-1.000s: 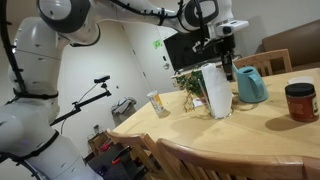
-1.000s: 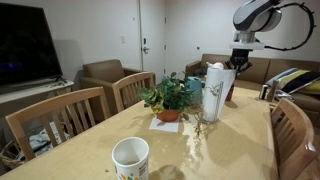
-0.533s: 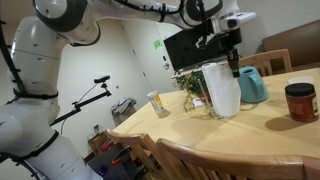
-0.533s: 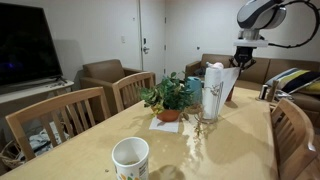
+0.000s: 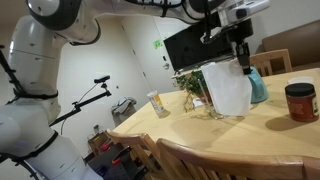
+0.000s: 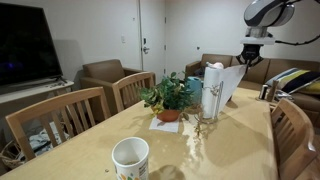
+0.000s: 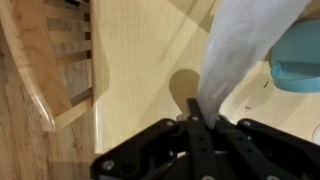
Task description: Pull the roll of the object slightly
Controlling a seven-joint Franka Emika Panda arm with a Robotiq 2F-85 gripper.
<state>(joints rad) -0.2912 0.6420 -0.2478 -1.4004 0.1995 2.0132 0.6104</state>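
The white paper towel roll stands upright on its thin stand on the wooden table; it also shows in an exterior view. A loose white sheet is drawn out from the roll to the gripper, which is shut on the sheet's far corner. In the other exterior view the sheet slants up to the gripper. In the wrist view the sheet runs from between the closed fingers out across the table.
A teal pitcher stands right behind the sheet, also in the wrist view. A dark red black-lidded jar, a potted plant, a white cup and wooden chairs surround the table.
The gripper has moved away from the roll, holding the sheet. The sheet has unrolled and now spans much wider than one second ago. The roll stays upright.
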